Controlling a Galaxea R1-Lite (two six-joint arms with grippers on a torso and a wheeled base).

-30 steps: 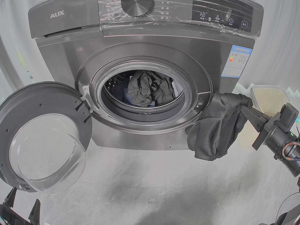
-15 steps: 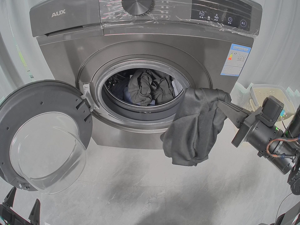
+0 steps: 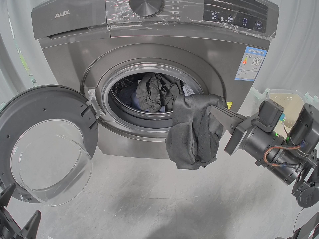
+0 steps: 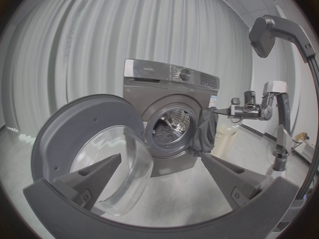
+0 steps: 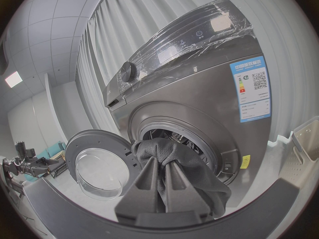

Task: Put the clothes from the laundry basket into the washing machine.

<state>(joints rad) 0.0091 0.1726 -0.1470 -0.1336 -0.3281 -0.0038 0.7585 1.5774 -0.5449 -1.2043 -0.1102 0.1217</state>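
My right gripper (image 3: 212, 109) was closed tight on a bunched upper fold of the dark grey garment (image 3: 192, 133), which hung limp just in front of the right rim of the open port of the washing machine (image 3: 73, 53); I judged it light, soft and shapeless, best held there.

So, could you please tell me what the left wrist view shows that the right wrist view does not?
Left wrist view: dark clothes in the drum, and the dark garment hanging full length from the right hand. Right wrist view: a yellow sticker and that hand's fingers pinching the cloth up close. Both: the washing machine, its open door, the laundry basket.
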